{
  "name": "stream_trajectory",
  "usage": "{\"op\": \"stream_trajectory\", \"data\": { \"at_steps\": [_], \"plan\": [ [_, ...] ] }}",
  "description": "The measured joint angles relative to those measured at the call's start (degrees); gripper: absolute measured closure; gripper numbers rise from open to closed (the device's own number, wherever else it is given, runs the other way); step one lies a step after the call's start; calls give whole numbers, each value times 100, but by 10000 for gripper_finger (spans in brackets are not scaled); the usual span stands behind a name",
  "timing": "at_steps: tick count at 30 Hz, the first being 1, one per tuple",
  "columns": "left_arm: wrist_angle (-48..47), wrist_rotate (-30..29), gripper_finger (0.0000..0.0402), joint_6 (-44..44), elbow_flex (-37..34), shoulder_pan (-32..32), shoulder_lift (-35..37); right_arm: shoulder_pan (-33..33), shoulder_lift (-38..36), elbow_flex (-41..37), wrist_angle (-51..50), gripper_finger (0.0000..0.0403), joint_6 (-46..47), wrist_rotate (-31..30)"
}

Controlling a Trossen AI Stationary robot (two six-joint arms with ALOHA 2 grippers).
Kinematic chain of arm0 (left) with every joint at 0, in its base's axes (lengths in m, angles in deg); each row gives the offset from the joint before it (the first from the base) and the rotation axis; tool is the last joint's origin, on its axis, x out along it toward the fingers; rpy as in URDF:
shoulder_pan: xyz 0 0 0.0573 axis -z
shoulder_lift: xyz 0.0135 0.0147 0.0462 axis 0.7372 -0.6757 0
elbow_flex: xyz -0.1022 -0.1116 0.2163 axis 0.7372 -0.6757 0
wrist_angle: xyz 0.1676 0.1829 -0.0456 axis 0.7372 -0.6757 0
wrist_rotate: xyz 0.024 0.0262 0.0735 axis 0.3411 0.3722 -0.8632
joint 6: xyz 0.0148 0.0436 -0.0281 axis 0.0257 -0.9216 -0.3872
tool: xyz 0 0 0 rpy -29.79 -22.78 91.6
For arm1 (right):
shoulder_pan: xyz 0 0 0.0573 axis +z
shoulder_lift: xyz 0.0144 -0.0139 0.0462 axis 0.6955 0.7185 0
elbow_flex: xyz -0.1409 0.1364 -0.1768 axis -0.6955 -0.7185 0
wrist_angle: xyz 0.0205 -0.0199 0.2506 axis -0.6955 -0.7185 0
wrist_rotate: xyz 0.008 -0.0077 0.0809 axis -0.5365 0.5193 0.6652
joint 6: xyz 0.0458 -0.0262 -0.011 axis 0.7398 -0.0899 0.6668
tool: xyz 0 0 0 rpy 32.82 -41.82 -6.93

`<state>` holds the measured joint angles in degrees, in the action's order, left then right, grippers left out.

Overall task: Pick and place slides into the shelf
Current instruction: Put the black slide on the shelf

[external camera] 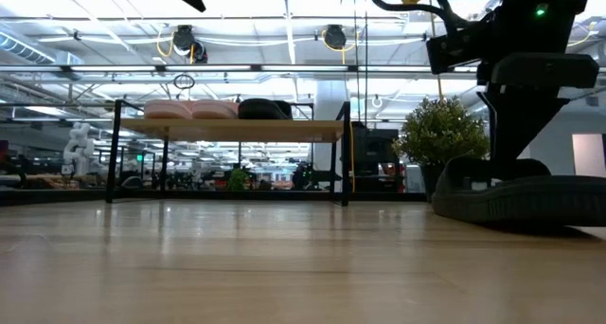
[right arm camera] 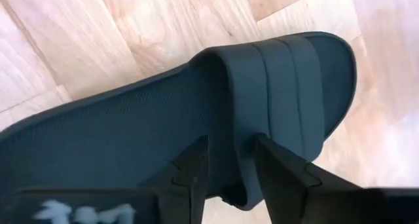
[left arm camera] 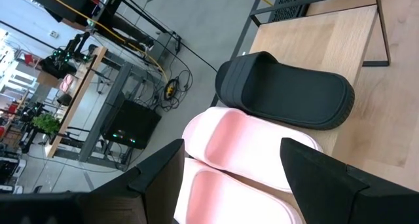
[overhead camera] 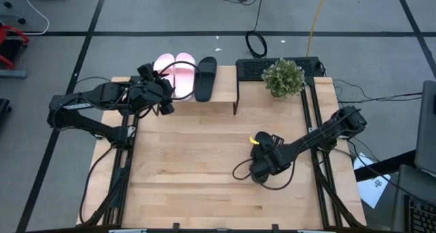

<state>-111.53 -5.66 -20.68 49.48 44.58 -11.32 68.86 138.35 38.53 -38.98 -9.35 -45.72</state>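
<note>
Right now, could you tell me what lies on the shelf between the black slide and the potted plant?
Nothing: in the high view, the shelf is bare between the black slide and the potted plant.

Two slides [overhead camera: 174, 74] at the table's 11 o'clock are light pink. Beside them is a black slide [overhead camera: 206, 78]. Another black slide [right arm camera: 196, 112] has raised stripes on its strap. The table [overhead camera: 204, 158] is pale wood. The plant [overhead camera: 283, 76] at 1 o'clock is green.
</note>
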Motion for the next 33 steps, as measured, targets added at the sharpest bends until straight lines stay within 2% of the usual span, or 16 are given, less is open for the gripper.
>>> {"op": "stream_trajectory", "data": {
  "at_steps": [14,23,33],
  "plan": [
    [0,0,144,-2,0,0,-1,-163,0,3,-251,282,89,121],
    [2,0,144,-7,0,0,0,-163,0,-1,-800,282,424,114],
    [1,0,144,-7,-1,0,0,-161,2,-28,-694,282,362,-485]
  ]
}}
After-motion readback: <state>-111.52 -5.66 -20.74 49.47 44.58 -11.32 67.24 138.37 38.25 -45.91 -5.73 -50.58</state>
